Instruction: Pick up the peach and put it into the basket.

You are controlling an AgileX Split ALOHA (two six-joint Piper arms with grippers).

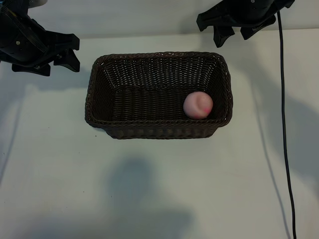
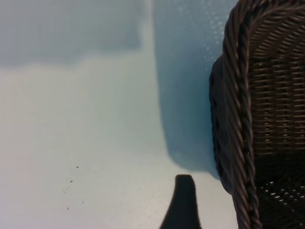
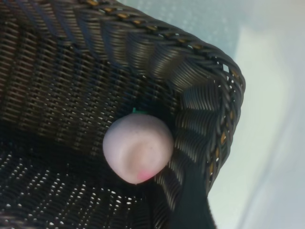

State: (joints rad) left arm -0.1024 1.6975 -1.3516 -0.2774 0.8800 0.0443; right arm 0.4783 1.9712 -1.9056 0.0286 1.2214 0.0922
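Observation:
The pale pink peach [image 1: 198, 105] lies inside the dark brown wicker basket [image 1: 94, 89], against its right end wall. In the right wrist view the peach [image 3: 138, 148] rests in a corner of the basket [image 3: 209, 62], free of any grip. My right gripper [image 1: 235, 36] hangs open above the table behind the basket's right end, holding nothing. My left gripper [image 1: 75, 52] is open and empty beside the basket's left end. One of its dark fingers [image 2: 183, 202] shows over bare table next to the braided rim [image 2: 238, 124].
A black cable [image 1: 284, 124] runs down the table's right side. White table surface [image 1: 159, 189] spreads in front of the basket, crossed by soft shadows.

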